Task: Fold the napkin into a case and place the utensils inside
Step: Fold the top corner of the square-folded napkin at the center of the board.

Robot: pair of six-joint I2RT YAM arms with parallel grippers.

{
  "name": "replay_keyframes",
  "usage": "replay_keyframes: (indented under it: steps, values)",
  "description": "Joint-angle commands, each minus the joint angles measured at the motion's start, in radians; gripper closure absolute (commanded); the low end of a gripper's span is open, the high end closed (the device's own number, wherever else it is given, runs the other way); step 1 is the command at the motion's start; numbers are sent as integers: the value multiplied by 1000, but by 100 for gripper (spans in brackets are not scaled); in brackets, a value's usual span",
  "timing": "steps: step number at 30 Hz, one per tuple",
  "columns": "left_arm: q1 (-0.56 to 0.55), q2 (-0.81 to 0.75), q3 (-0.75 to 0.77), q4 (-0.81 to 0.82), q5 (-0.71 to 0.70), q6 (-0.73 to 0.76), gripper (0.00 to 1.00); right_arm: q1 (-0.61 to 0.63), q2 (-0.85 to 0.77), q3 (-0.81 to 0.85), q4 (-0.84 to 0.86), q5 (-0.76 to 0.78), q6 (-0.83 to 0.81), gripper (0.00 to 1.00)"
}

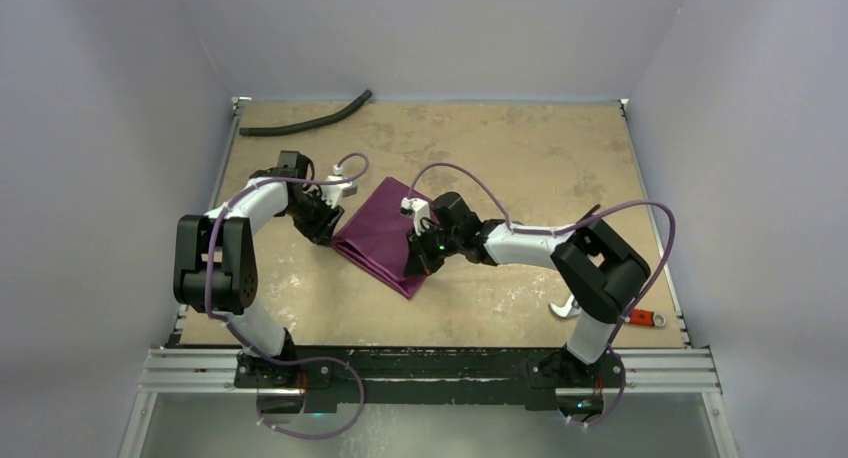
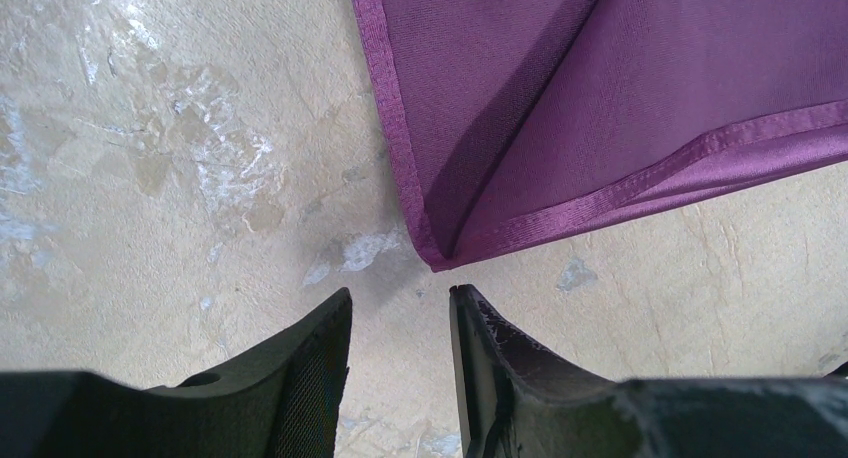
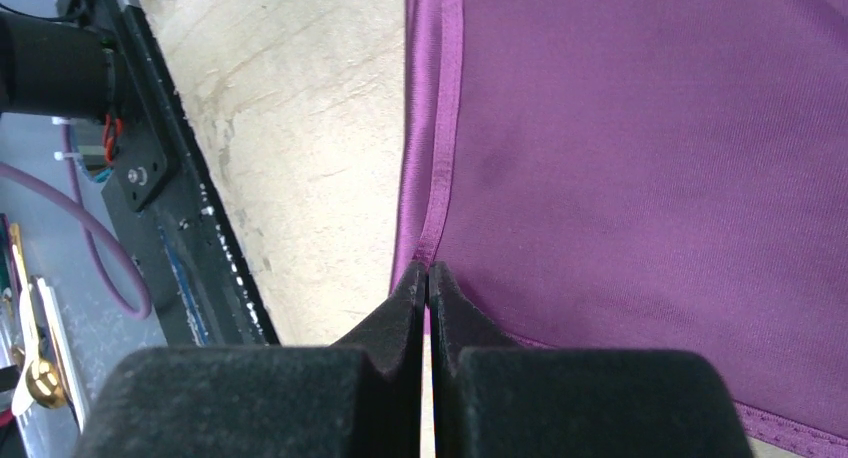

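Observation:
The plum-purple napkin lies folded in two layers in the middle of the table. In the left wrist view its doubled corner points at my left gripper. That gripper is open, its jaws apart over bare table just short of the corner, with nothing between them. My left gripper stands at the cloth's left edge. My right gripper is at the near right edge. Its fingers are pressed together on the napkin's hem where the hem runs into the fingertips. The utensils are at the lower left of the right wrist view.
A long black hose lies at the far left of the table. A red-handled tool with silver jaws rests by the right arm's base. The table's black front rail runs close beside the right gripper.

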Motion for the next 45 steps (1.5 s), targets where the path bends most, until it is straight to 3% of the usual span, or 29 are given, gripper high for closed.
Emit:
replay_keyframes:
  steps: [1,21,27,32,36,42,45]
  values:
    - [1,-46,10,-3,25,15,60,14,-72,-20,15,0,12,100]
    - [0,-88,63,-70,12,34,60,46,-18,-83,24,-11,-2,99]
    - [-1,-88,144,-129,50,27,59,47,-29,-74,2,1,-4,53]
    - [-19,-74,172,-131,91,-6,59,47,-90,-54,-58,-23,-8,39]
    - [-56,-62,174,-108,112,-49,60,24,-145,-24,-100,-58,-8,41]
    - [-112,-30,135,-34,87,-83,62,-105,-198,-24,-44,-181,50,49]
    - [-114,-13,101,18,42,-82,64,-213,-172,-34,10,-151,140,63]
